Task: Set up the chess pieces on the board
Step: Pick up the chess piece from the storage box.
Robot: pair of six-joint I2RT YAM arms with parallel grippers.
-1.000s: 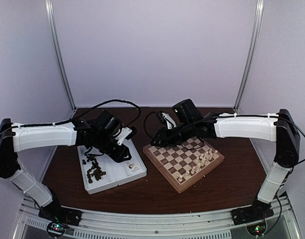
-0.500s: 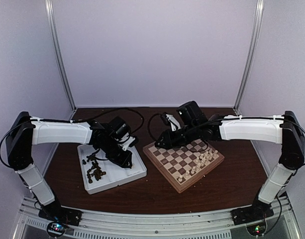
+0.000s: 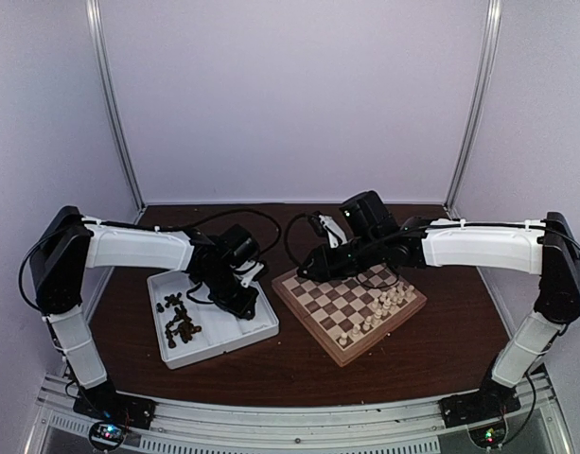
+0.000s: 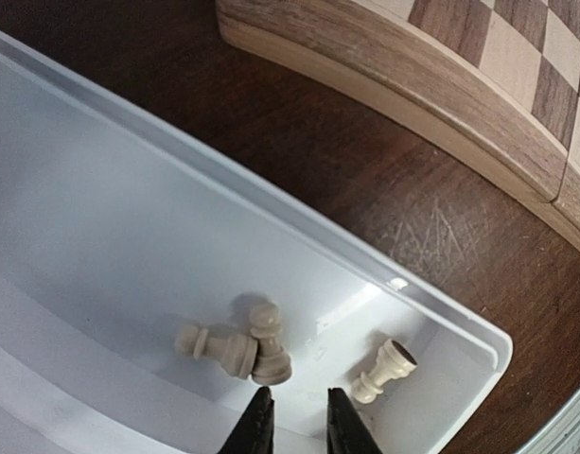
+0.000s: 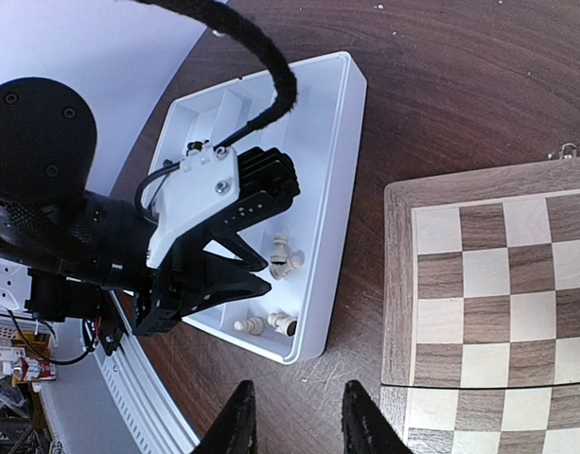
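- Step in hand: fetching another cream piece out of the tray [image 3: 219, 348]. This reads as a pickup approach, not a placement.
- Left claw [image 4: 294, 427] hangs low over the tray's right compartment, close to its corner. The jaws are only a narrow slit apart with nothing between them, so it is empty.
- Four cream pieces [image 4: 235, 346] remain in that compartment. Two lie touching each other just ahead of the fingertips. The other two lie tipped over to the right, near the corner wall.
- Right claw [image 5: 297, 421] hovers over the strip of bench [image 3: 450, 355] between the tray and the board [image 3: 339, 357], by the board's far-left corner. Its jaws are apart and hold nothing.
- Board: a group of placed cream pieces [image 3: 389, 303] stands along its right side; the squares on the left look bare.
- Dark pieces [image 3: 181, 320] sit heaped in the tray's left compartment. I can see none on the board.
- Progress, as a judgement: the cream side is mostly across and the dark side is not started.
- Next move, my read: the left claw must spread a little wider, come down around one piece and close on it.
- The touching pair is awkward, since closing on one may drag the other along. Either of the other two is a cleaner pick, but the tray wall crowds it.
- After that the piece must be lifted over the tray rim to the board and stood upright on its square. Can't tell whether the right claw is waiting for a handover.
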